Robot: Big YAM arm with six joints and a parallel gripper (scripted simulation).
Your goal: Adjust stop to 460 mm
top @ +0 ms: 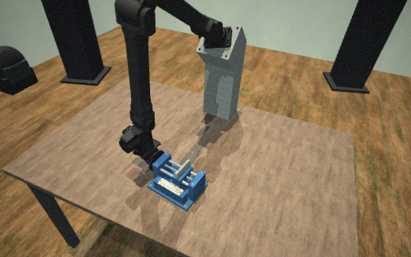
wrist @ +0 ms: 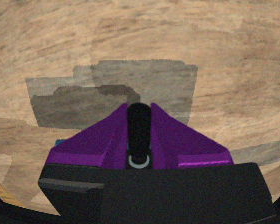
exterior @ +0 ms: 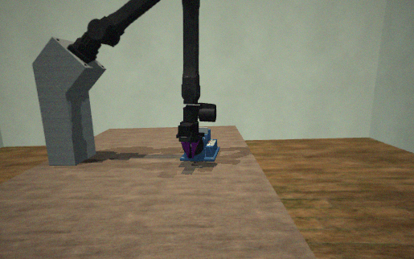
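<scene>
- Your hand (exterior: 190, 153) stood nearly closed, its purple fingers clamped on the black handwheel (wrist: 139, 132).
- The handwheel sat at the end of the blue stop fixture (top: 194, 191), low over the bench (top: 280, 175).
- The grey stop (top: 182, 169) stood across the rails, near mid-travel.
- You could not read the scale (top: 170, 187).

arm (top: 138, 72) upright, wrist low | gripper (wrist: 139, 137) pointing down | purple fingers clamped on handwheel (wrist: 139, 129)

Two dark pillars (top: 74, 40) and a black domed object (top: 9, 69) stand on the wooden floor (top: 396, 132).
</scene>
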